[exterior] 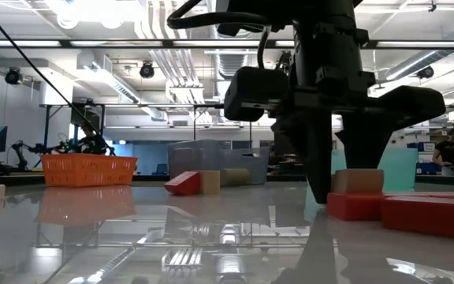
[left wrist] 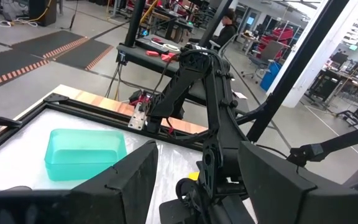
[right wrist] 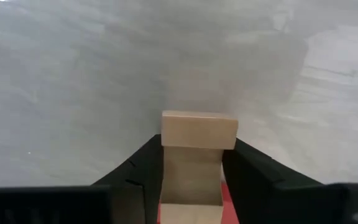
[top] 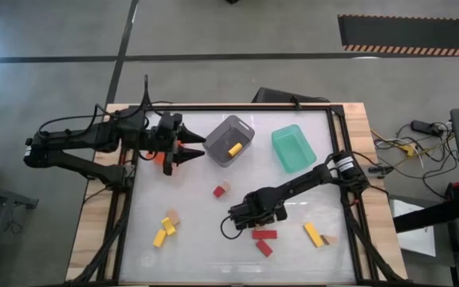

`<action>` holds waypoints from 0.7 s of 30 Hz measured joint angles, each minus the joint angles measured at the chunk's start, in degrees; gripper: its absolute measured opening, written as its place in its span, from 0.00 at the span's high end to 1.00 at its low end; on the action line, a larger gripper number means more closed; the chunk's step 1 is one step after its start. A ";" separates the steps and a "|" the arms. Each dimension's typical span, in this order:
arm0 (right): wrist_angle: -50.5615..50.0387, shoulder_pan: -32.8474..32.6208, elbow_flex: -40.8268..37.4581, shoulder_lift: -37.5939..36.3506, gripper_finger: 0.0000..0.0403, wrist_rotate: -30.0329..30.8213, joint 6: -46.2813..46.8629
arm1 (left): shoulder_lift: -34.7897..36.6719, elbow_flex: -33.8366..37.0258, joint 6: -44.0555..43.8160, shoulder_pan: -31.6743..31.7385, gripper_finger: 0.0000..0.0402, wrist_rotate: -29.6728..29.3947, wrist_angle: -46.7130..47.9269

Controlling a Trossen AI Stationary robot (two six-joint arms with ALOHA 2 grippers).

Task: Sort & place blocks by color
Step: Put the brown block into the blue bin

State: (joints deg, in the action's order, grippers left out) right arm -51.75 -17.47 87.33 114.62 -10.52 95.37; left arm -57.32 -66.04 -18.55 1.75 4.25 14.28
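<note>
High view: right gripper (top: 249, 217) low over the glossy white surface (top: 205, 247), just beside two red wooden blocks (top: 264, 241). Left gripper (top: 190, 148) waiting near the grey plastic bin (top: 229, 140), fingers spread and empty. One yellow block (top: 234, 149) already in that bin; translucent green plastic bin (top: 293, 148) beside it. Loose on the surface: red-and-tan pair (top: 220, 190), yellow-and-tan cluster (top: 166, 229), yellow bar (top: 314, 233).

Low view: right gripper (exterior: 345, 170) down at the surface, pale tan wooden block (exterior: 358, 181) between its fingers, red blocks (exterior: 404, 211) touching or just beside. Orange mesh bin (exterior: 88, 169) well apart.

Left wrist view: green bin (left wrist: 84, 152) and the other arm ahead.

Right wrist view: tan block (right wrist: 196, 158) seated squarely between the dark fingers (right wrist: 138, 174), apparently pinched.

Handling note: grip kept centred, lift straight up to clear the red neighbours, tilt avoided, bin chosen by colour.
</note>
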 joint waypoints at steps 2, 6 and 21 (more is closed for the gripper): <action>0.00 0.00 0.00 -0.02 0.70 0.00 0.00 | 0.00 0.02 0.00 0.00 0.48 0.00 0.00; -0.02 0.11 0.00 -0.04 0.70 0.00 0.03 | 0.00 0.01 0.00 -0.02 0.48 0.00 -0.02; -6.39 4.85 0.59 -8.92 0.69 1.59 -7.40 | -0.02 0.02 -0.26 -0.02 0.48 0.00 0.02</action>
State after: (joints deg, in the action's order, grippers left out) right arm -58.14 -12.63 87.92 105.70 -8.93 87.97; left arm -57.34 -66.02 -18.81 1.74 4.25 14.30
